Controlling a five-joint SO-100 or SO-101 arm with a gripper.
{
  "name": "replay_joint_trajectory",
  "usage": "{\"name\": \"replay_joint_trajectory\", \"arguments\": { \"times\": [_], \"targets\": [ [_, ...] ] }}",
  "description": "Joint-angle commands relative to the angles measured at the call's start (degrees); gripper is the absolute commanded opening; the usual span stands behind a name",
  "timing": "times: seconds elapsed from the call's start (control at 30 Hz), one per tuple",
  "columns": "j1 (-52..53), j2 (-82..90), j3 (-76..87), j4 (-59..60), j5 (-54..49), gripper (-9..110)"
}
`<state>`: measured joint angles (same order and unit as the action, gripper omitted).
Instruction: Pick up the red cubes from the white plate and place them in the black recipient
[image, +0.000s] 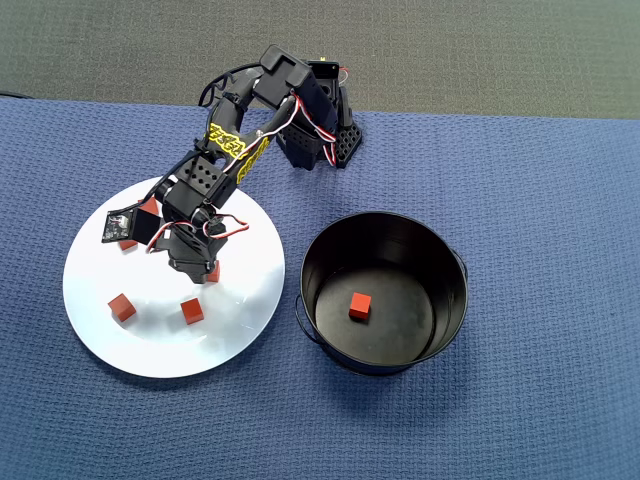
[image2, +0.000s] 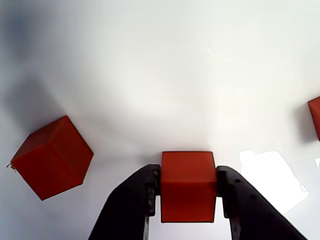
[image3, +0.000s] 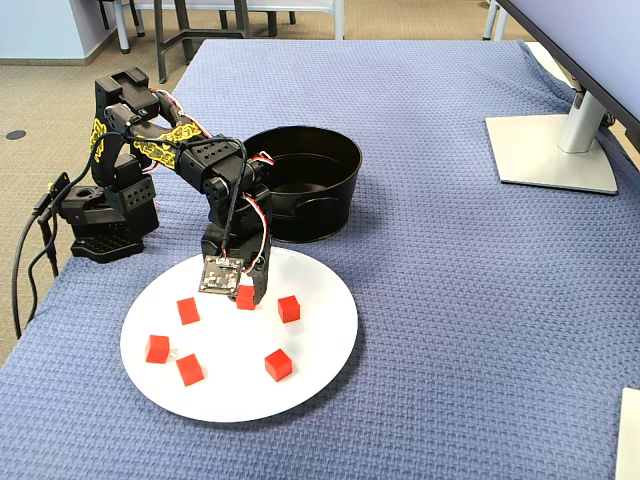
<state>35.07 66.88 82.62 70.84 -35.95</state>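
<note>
Matte red cube, overhead view: one of the red cubes (image: 212, 272) shows just under the gripper (image: 208, 270), on the white plate (image: 240, 330); two more cubes lie on the plate below it in the view, and one (image: 360, 306) sits well off to the right inside the black recipient (image: 452, 262).
Wrist view, grip: the gripper (image2: 187, 186) is closed on the held cube (image2: 187, 185), the fingers (image2: 235, 192) pressing two opposite flat faces; another cube (image2: 52, 157) lies to its left, one more at the right edge.
Handling, judged: small, light and stiff with flat parallel sides, so a squeeze across opposite faces should hold; the glossy plate may let neighbours slide.
Fixed view: the gripper (image3: 246, 296) grips its cube (image3: 245, 297) low over the plate (image3: 320, 350), five loose cubes around and in front of it, the pot (image3: 335, 200) behind.
</note>
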Motion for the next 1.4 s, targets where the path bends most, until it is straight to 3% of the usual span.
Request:
{"name": "replay_joint_trajectory", "arguments": {
  "times": [0.0,0.17,0.4,0.6,0.77,0.9,0.97,1.03,1.23,1.37],
  "targets": [
    [1.6,8.2,-1.1,-0.9,2.9,0],
    [1.6,20.6,1.3,0.3,6.6,0],
    [-6.2,44.5,1.2,10.5,11.9,0],
    [-26.2,52.4,3.2,12.5,21.1,0],
    [-42.5,47.3,6.8,9.2,28.6,0],
    [-49.5,43.8,12.0,3.5,31.2,0],
    [-50.4,42.8,12.5,2.7,31.6,4],
    [-51.1,41.7,11.1,4.7,28.5,36],
    [-42.1,43.7,8.8,7.5,19.1,48],
    [-30.5,41.7,6.8,7.7,11.7,48]
  ]
}}
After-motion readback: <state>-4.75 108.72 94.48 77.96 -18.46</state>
